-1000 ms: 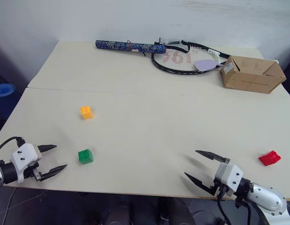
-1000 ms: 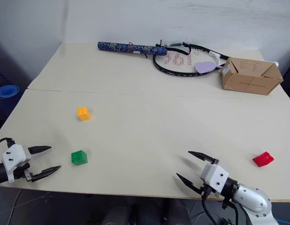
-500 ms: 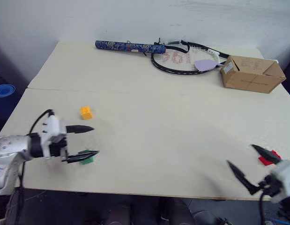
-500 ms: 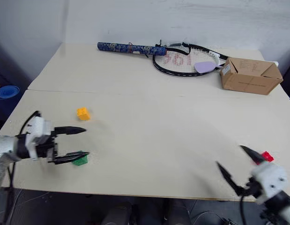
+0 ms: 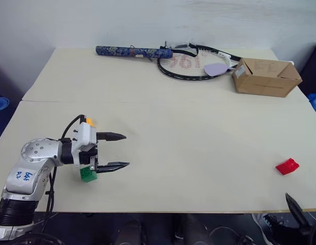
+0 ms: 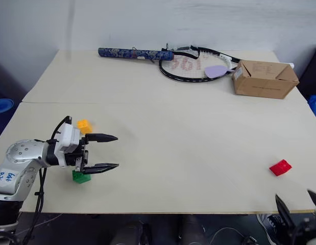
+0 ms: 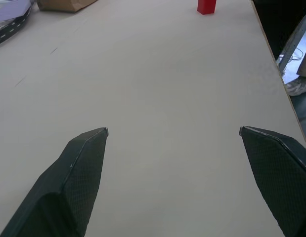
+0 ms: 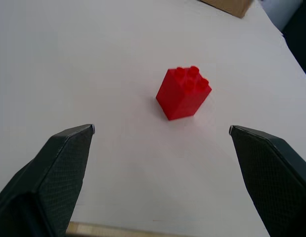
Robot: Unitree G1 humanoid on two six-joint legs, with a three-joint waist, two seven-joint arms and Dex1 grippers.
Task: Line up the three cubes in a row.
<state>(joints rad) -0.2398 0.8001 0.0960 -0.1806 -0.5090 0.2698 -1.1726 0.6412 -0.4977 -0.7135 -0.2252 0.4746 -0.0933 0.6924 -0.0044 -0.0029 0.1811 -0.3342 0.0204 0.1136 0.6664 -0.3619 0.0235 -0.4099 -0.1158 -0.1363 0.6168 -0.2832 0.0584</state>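
The red cube (image 5: 287,166) lies near the table's right front corner, and it stands just ahead of my open right gripper (image 8: 161,129), clear of both fingers. In the eye views the right gripper (image 6: 296,201) sits low past the front edge. The green cube (image 5: 88,174) rests at the front left, partly under my left gripper's body. The orange-yellow cube (image 6: 84,125) peeks out just behind that wrist. My left gripper (image 5: 126,150) is open, empty and points right across the table; its tips are beyond the green cube. Far ahead of it shows the red cube (image 7: 206,6).
A brown cardboard box (image 5: 266,76) stands at the back right. A racket (image 5: 191,61) and a blue patterned tube (image 5: 132,51) lie along the far edge. A seam (image 5: 147,101) crosses the table (image 5: 198,132). Off the left side sits a blue object (image 6: 2,105).
My left gripper swung right over the table, past the green cube. My right gripper drew right and back to the front right corner, facing the red cube. The camera shifted slightly.
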